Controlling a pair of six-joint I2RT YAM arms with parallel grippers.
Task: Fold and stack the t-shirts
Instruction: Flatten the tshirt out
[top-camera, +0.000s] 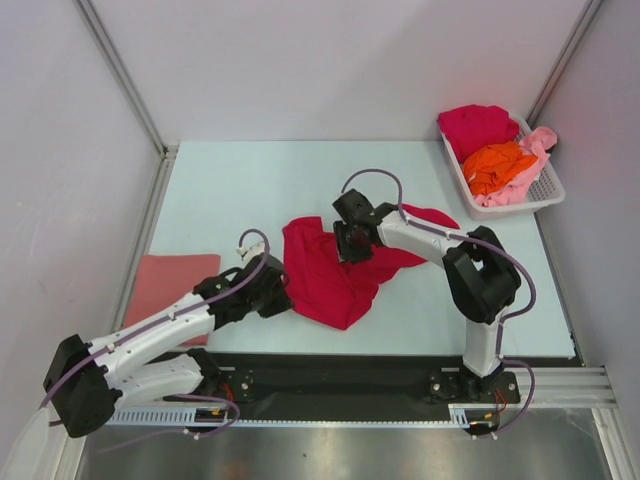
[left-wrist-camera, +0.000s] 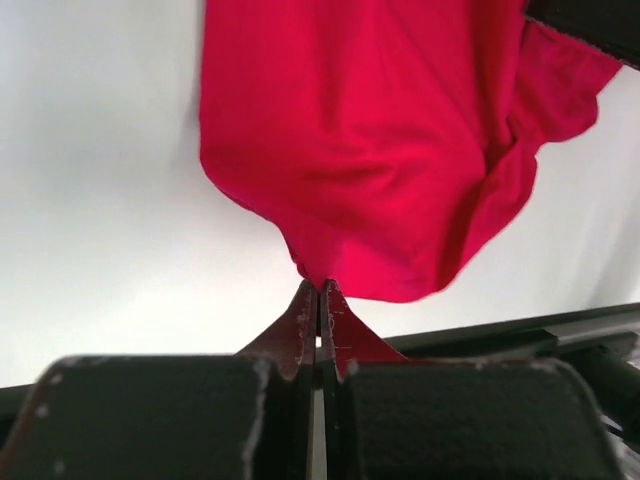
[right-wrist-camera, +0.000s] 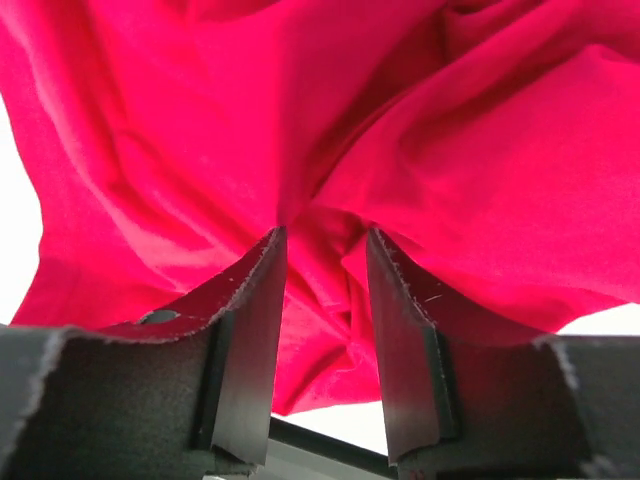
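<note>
Two pincers engaged the crimson t-shirt (top-camera: 330, 278) for spreading: left pincer (left-wrist-camera: 319, 290) closed on its edge, right pincer (right-wrist-camera: 325, 240) parted astride a fold, apparently ungripped.

1 shirt mid-table, 1 at the left edge, 3 in the basket.
The crumpled crimson cloth t-shirt (top-camera: 330, 285) lies mid-way across the pale flat table (top-camera: 230, 190), with the folded salmon-pink cloth t-shirt (top-camera: 170, 285) well apart to its left. At the far right corner, the white slotted plastic basket (top-camera: 547, 192) holds the bunched crimson t-shirt (top-camera: 475, 125) at its far end, the bunched orange t-shirt (top-camera: 497, 165) in front of that, and the light pink t-shirt (top-camera: 540, 142) to the right.
</note>
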